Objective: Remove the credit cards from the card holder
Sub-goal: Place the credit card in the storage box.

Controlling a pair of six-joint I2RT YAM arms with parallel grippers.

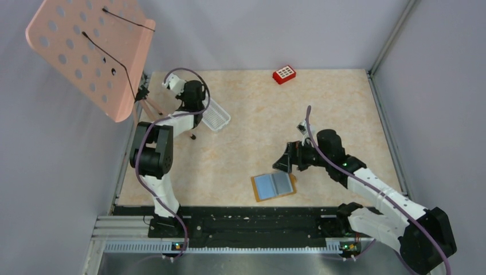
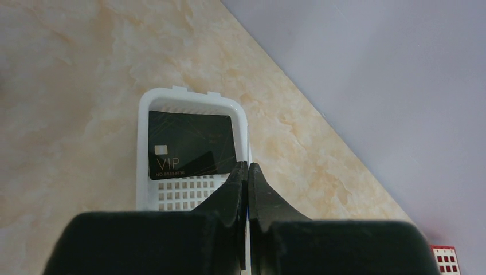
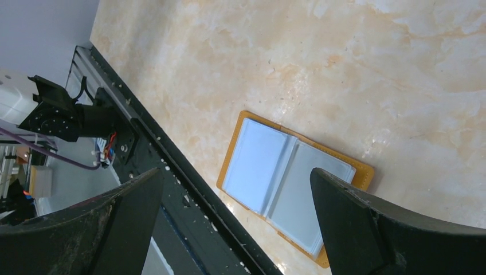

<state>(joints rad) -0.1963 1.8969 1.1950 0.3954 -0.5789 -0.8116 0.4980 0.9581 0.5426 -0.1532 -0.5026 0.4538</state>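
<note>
The tan card holder (image 1: 274, 186) lies open near the table's front edge, showing light blue pages (image 3: 258, 160) with no dark card visible in them. My right gripper (image 1: 285, 160) hangs wide open just above it, with its fingers either side of it in the right wrist view (image 3: 236, 172). One black credit card marked VIP (image 2: 192, 145) lies flat in the white mesh tray (image 2: 143, 172). My left gripper (image 2: 248, 167) is over the tray's right rim. It is shut on a second credit card (image 2: 250, 143), which shows only as a thin edge-on line.
A red block (image 1: 284, 74) sits at the table's far edge and also shows in the left wrist view (image 2: 444, 259). A pink perforated board (image 1: 91, 51) on a thin stand overhangs the far left corner. A black rail (image 1: 252, 220) runs along the near edge. Grey walls enclose the table.
</note>
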